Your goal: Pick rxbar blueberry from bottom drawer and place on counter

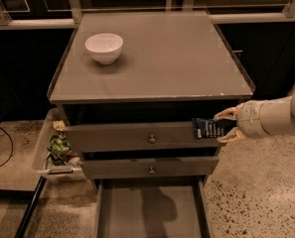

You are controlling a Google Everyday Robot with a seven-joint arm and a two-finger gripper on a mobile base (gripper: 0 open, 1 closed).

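My gripper (pixel 225 125) comes in from the right and is shut on the rxbar blueberry (pixel 207 128), a dark navy wrapper with white lettering. The bar hangs in the air in front of the top drawer's right end, just below the counter's (pixel 162 66) front edge. Below, the bottom drawer (pixel 149 207) is pulled out, and its grey floor shows only a shadow.
A white bowl (pixel 104 47) stands on the counter's back left part. Two upper drawers with brass knobs (pixel 151 139) are closed. A white bin (pixel 55 150) with crumpled wrappers sits on the floor left of the cabinet. Speckled floor lies to the right.
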